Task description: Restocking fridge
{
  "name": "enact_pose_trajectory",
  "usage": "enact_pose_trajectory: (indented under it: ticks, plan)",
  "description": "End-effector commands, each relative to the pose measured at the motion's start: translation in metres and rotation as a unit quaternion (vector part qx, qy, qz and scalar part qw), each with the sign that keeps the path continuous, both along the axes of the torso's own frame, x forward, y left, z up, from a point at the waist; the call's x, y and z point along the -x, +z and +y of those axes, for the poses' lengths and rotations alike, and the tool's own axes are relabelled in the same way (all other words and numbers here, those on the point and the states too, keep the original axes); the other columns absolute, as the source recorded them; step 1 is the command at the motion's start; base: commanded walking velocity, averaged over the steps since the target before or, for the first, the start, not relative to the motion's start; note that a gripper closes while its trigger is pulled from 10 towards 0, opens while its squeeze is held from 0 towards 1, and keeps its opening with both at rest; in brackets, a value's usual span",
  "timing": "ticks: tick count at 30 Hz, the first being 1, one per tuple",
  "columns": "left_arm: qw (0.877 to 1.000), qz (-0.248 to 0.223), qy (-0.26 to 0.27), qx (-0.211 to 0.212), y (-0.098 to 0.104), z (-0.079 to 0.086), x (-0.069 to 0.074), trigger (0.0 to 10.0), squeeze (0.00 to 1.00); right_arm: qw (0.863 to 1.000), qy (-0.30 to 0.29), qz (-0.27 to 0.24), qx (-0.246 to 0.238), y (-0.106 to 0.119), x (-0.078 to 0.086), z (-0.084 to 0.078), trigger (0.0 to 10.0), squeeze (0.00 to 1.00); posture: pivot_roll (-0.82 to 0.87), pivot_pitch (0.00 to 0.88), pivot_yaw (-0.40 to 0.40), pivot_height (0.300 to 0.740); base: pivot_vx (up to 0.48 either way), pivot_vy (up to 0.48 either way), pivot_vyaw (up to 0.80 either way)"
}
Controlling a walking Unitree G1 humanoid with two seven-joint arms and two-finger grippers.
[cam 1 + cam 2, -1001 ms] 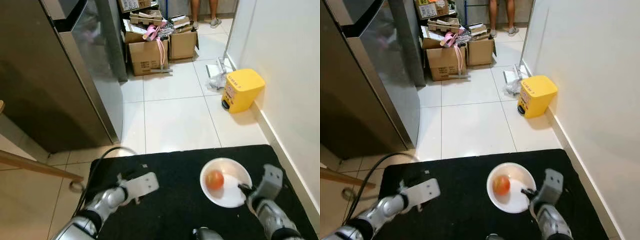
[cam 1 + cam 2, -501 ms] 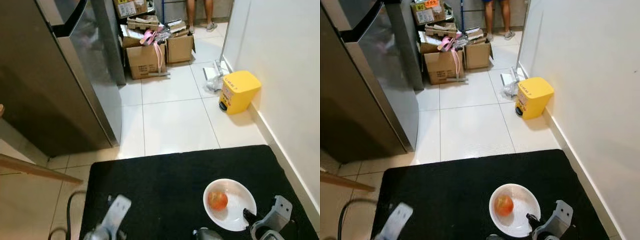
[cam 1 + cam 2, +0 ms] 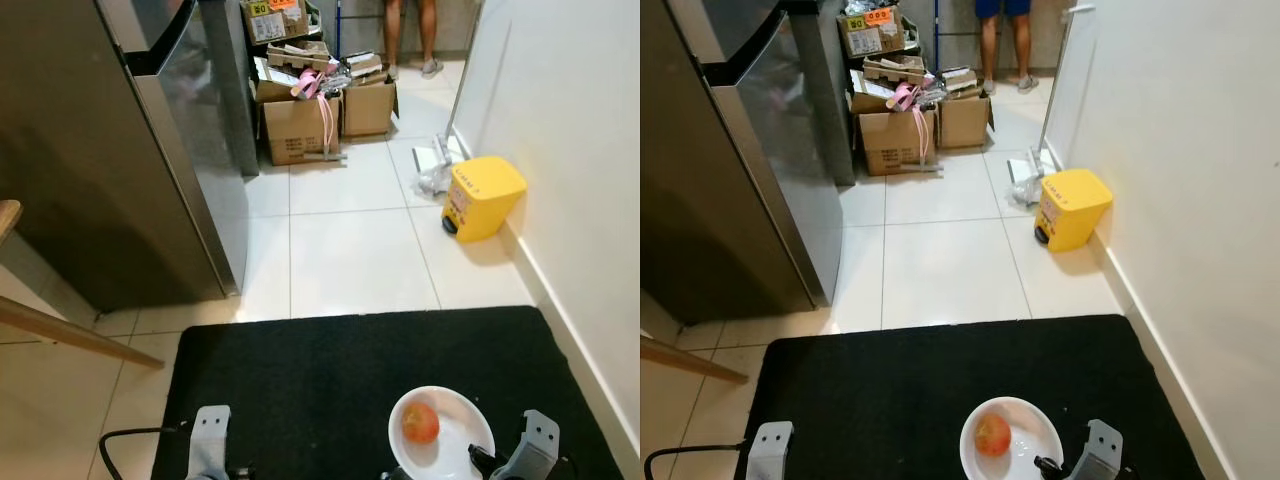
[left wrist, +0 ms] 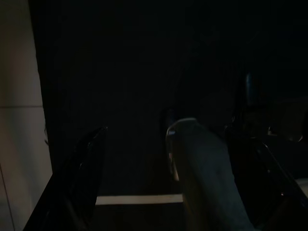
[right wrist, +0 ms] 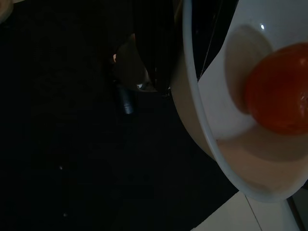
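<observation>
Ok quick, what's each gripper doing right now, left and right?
Left gripper: hangs low at the frame's bottom edge, cannot tell.
Right gripper: shut on the white bowl with the tomato.

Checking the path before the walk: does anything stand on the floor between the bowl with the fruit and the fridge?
Nothing visible does. The right gripper holds the white bowl with the orange fruit over the black mat; bare tile lies between it and the fridge.
</observation>
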State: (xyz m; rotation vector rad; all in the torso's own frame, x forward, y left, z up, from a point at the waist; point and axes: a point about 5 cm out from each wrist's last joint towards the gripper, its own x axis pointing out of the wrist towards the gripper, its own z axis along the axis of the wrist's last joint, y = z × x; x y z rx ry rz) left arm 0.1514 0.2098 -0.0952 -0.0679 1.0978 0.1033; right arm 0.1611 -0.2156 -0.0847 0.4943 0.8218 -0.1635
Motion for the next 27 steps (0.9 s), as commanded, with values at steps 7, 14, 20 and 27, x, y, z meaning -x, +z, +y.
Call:
enact_pose_trajectory:
  ticks: [7, 14, 20, 27]
  plan:
    - [1.0, 0.017, 0.003, 0.007, -0.005, -0.012, 0.006, 10.0, 0.0, 1.0, 0.008, -0.01, 0.007, 0.005, -0.008, -0.006, 10.0, 0.0, -0.04, 0.022, -0.018, 0.74, 0.0, 0.0, 0.0]
    - [1.0, 0.02, -0.001, 0.009, -0.005, -0.013, 0.007, 10.0, 0.0, 1.0, 0.006, -0.02, 0.003, 0.006, -0.012, -0.003, 10.0, 0.0, -0.03, 0.014, -0.012, 0.74, 0.0, 0.0, 0.0]
    - [1.0, 0.017, -0.012, 0.007, -0.003, -0.012, 0.002, 10.0, 0.0, 1.0, -0.006, -0.027, 0.008, 0.01, -0.018, -0.01, 10.0, 0.0, -0.04, 0.0, -0.017, 0.74, 0.0, 0.0, 0.0]
    - [1.0, 0.017, -0.002, 0.003, -0.003, -0.007, 0.003, 10.0, 0.0, 1.0, -0.006, -0.017, 0.023, 0.01, -0.014, -0.017, 10.0, 0.0, -0.03, 0.0, -0.005, 0.74, 0.0, 0.0, 0.0]
